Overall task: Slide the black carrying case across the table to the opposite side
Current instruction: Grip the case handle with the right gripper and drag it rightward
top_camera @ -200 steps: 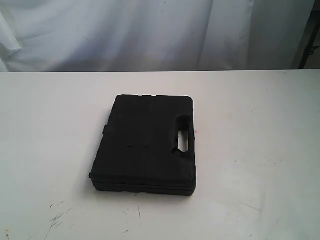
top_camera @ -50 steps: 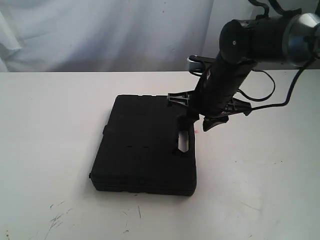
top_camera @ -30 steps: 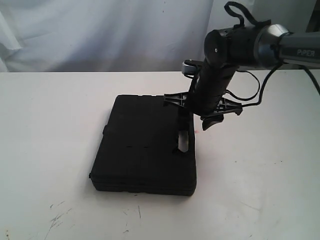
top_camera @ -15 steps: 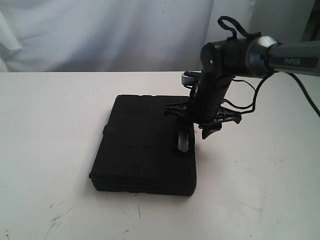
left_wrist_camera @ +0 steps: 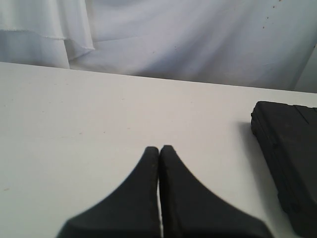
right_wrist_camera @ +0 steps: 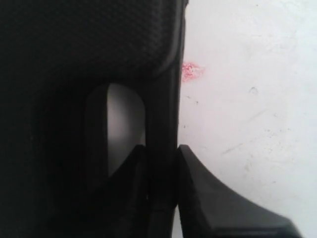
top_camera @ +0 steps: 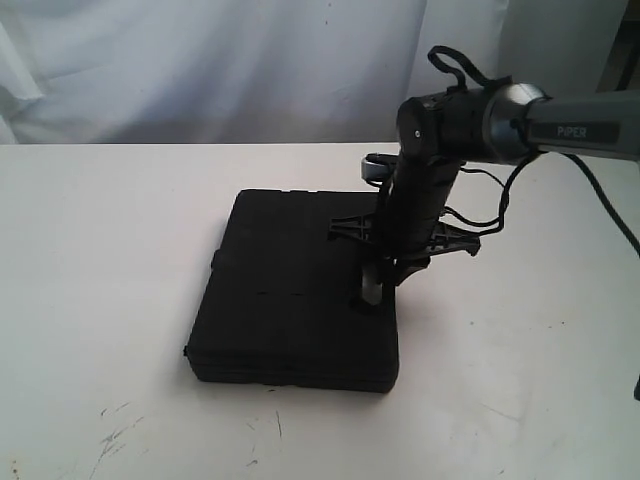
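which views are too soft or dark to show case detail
Exterior view: hazy and washed out, the black carrying case a nearly featureless dark slab. Right wrist view: too close, the right gripper and the case blur into black; only the table is bright. Left wrist view: evenly lit, the left gripper out of focus.

"PiPER" in pale letters on the grey link of the right arm (top_camera: 580,131), exterior view.

Black end effector (top_camera: 385,282) — grey "PIPER" arm (top_camera: 585,130)
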Robot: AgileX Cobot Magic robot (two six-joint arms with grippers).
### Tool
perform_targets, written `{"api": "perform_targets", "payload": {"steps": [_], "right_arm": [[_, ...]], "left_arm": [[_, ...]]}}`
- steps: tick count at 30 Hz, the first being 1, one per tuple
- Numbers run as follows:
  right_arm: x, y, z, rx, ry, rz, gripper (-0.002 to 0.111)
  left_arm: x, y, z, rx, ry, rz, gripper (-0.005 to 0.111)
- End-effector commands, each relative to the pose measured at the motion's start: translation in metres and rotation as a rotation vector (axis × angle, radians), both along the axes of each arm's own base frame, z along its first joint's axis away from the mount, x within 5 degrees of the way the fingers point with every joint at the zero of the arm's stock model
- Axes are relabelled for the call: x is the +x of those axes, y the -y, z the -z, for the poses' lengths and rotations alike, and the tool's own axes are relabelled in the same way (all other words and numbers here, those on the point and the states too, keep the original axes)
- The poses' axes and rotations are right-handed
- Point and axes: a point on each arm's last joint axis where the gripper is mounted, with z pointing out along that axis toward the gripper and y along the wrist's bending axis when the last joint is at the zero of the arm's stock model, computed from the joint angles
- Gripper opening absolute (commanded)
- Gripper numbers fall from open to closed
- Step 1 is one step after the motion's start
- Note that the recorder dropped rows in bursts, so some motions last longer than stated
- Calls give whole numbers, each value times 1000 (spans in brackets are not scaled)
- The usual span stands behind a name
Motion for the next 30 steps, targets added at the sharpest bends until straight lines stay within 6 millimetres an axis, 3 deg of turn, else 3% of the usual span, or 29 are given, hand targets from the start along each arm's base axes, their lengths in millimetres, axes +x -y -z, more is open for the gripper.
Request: {"api": "perform_targets", "payload": {"steps": [1,15,30], "right_arm": [[9,25,-4,-80,-18,-22,0],[24,82,-4,-262,-81,-67,0],[42,139,-4,-261,-98,-28,0]], "left_arm": [[0,0,1,1,5,5,0],[0,0,1,-2,5,5,0],[0,0,1,0,5,5,0]]}}
